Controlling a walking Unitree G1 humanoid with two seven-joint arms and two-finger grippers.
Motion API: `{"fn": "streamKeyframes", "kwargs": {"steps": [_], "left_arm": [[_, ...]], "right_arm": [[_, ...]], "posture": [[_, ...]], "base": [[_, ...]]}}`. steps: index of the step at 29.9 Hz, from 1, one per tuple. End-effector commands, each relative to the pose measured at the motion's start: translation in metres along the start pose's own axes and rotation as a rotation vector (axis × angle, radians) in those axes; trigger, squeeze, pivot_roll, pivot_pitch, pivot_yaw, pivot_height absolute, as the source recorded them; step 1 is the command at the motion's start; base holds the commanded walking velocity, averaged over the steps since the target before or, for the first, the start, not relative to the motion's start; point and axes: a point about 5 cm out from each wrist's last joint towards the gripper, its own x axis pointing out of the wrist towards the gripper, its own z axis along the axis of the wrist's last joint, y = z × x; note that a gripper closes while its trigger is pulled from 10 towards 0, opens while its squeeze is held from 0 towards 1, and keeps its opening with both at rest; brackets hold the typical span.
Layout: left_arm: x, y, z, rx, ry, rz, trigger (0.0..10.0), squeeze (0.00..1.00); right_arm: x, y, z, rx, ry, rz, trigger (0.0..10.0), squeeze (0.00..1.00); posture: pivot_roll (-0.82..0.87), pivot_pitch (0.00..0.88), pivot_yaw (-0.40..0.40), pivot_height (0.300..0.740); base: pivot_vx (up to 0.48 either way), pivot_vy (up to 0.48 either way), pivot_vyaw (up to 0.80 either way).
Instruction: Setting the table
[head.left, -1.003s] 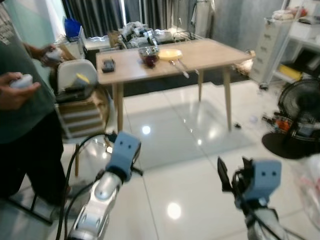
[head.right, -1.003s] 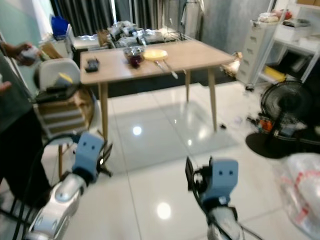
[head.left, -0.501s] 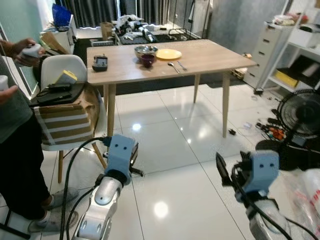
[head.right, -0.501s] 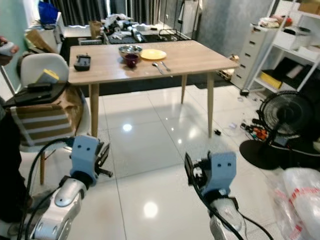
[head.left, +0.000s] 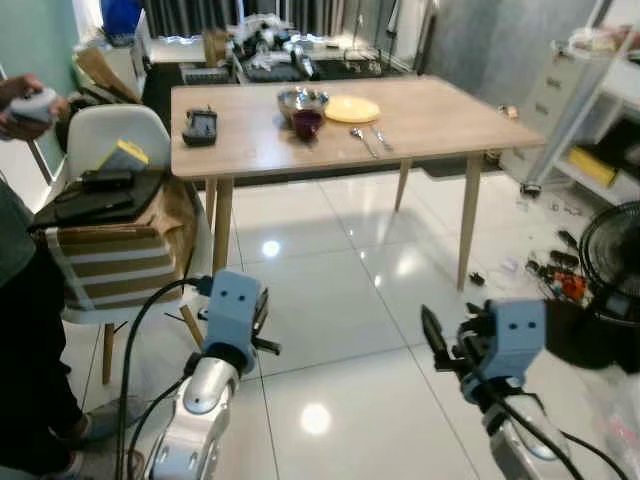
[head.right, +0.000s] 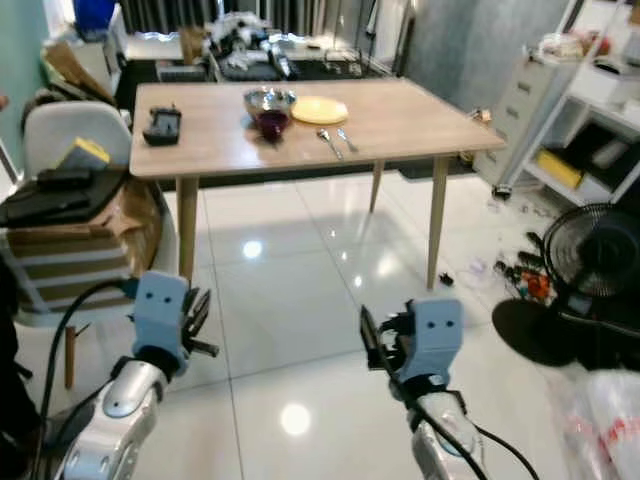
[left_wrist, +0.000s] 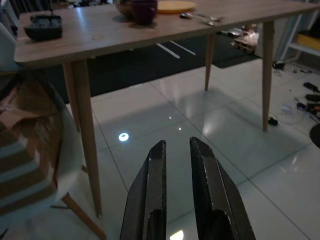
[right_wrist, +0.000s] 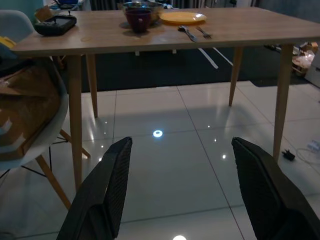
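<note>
While the yellow round plate (head.left: 352, 108), dark bowl (head.left: 306, 123) and cutlery (head.left: 372, 138) sit clustered on the light wooden table (head.left: 440, 115), nothing is held: left gripper (left_wrist: 175, 150) nearly closed, right gripper (right_wrist: 182, 165) spread, table not yet reached.

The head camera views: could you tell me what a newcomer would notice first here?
A wooden table stands ahead across the glossy white floor, carrying a yellow plate, a dark purple cup and a metal bowl. In the foreground, the left end effector has its fingers nearly together, while the right end effector is spread wide.

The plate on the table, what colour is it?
The plate is yellow, clearest in the left eye view.
</note>
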Motion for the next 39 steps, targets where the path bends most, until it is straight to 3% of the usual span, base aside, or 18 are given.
{"fn": "streamKeyframes", "kwargs": {"steps": [1,12,31,39], "left_arm": [[-0.003,0.001,-0.005,-0.003,0.025,0.001,10.0,0.00],[-0.003,0.000,-0.004,0.000,0.031,-0.012,10.0,0.00],[-0.005,0.007,-0.002,0.016,0.029,0.012,10.0,0.00],[-0.005,0.010,0.000,0.033,0.020,0.026,10.0,0.00]], "right_arm": [[-0.004,-0.001,-0.007,0.022,0.032,-0.015,10.0,0.00],[-0.007,-0.002,-0.008,0.022,0.037,-0.031,10.0,0.00],[0.000,0.009,-0.007,0.031,0.027,0.005,10.0,0.00],[0.005,0.020,-0.004,0.042,0.015,0.059,10.0,0.00]], "posture": [[0.00,0.049,0.030,0.740],[0.00,0.056,0.043,0.740],[0.03,0.060,0.033,0.740],[0.03,0.057,0.032,0.740]], "base": [[0.480,0.000,-0.80],[0.480,0.000,-0.77],[0.480,0.000,0.00],[0.480,0.000,0.00]]}}
